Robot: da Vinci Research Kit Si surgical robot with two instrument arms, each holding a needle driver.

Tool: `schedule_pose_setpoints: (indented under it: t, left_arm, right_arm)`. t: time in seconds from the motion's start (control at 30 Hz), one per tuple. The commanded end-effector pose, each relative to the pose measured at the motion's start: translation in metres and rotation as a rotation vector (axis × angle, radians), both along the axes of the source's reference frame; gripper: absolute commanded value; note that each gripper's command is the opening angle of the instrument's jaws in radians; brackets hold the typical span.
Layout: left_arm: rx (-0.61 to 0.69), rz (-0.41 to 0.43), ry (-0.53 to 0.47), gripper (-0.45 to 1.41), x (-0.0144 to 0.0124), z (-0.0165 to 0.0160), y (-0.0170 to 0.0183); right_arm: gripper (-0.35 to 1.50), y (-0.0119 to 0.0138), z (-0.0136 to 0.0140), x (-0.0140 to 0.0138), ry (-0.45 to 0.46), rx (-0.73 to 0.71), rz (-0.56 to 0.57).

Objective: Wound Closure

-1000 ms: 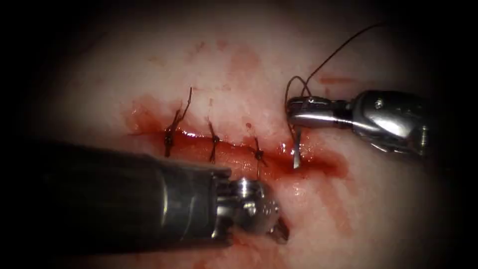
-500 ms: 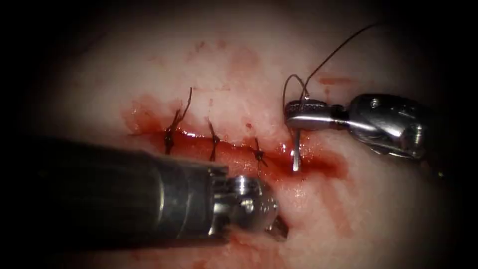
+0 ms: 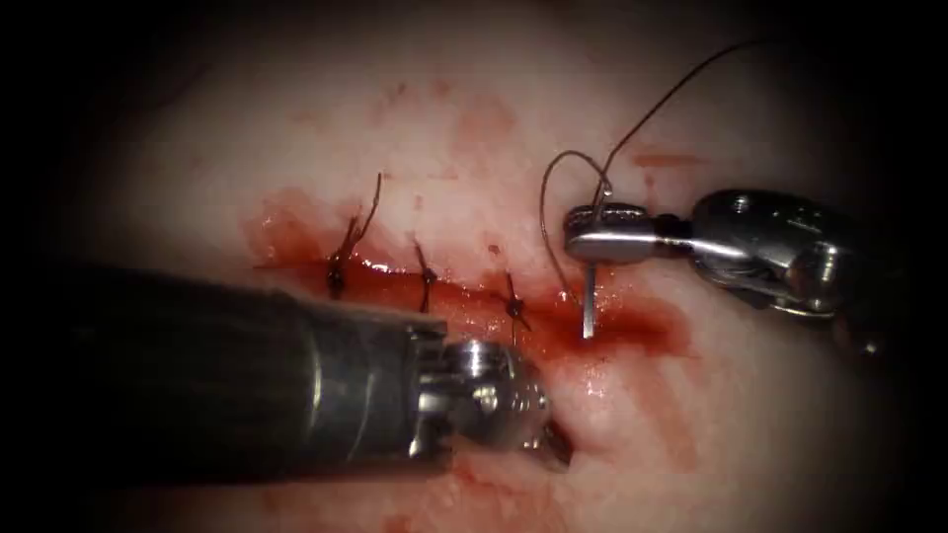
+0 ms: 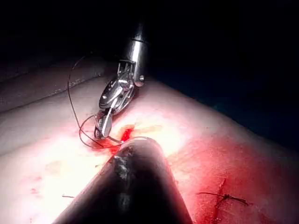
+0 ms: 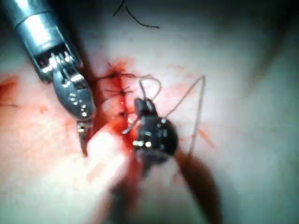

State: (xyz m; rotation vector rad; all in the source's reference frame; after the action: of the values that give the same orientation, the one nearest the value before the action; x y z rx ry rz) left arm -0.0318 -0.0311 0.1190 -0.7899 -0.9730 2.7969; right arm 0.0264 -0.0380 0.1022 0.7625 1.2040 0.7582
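- Lower left of the endoscope frame: the left tool (image 3: 553,444) lies low over the tissue (image 3: 750,415) below the cut (image 3: 474,301); whether its jaws are spread or pressed together I cannot tell
- Centre: the horizontal cut, wet with red fluid (image 3: 632,326), carries three dark knotted stitches (image 3: 426,279)
- Right end of the cut: the needle (image 3: 588,301), a slim silvery shaft, hangs with its tip at the wound
- Just above: the right tool (image 3: 592,237), jaws pinching the needle's upper part
- Upper right: dark thread (image 3: 671,99) loops beside the jaws and trails away
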Motion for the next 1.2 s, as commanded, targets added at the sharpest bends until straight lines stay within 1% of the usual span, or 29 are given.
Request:
schedule_pose_setpoints:
  t: [0.03,0.4,0.63,0.9,1.0,1.1,1.2]
  left_arm:
    - [-0.002,0.000,0.000,-0.45,-0.0005,0.0005,-0.0001]
    - [-0.005,0.000,0.001,-0.45,-0.0003,0.0008,0.0001]
    - [-0.008,-0.001,0.001,-0.45,-0.0001,0.0010,0.0002]
    - [-0.011,-0.001,0.001,-0.45,0.0001,0.0010,0.0002]
    - [-0.011,-0.001,0.001,-0.45,0.0001,0.0010,0.0002]
    - [-0.011,0.000,0.001,-0.45,0.0002,0.0010,0.0002]
    - [-0.011,0.000,0.000,-0.45,0.0002,0.0010,0.0002]
  right_arm:
    - [-0.35,-0.0003,0.0003,0.0008,0.003,0.006,-0.002]
    - [-0.35,-0.0013,-0.0003,0.0010,0.010,0.064,-0.020]
    - [-0.35,-0.0021,-0.0006,0.0012,0.018,0.126,-0.037]
    - [-0.35,-0.0036,0.0000,0.0012,-0.030,0.172,-0.077]
    - [-0.35,-0.0038,0.0000,0.0010,-0.043,0.175,-0.093]
    - [-0.35,-0.0041,0.0000,0.0005,-0.093,0.197,-0.104]
    - [-0.35,-0.0044,0.0002,0.0002,-0.108,0.216,-0.109]
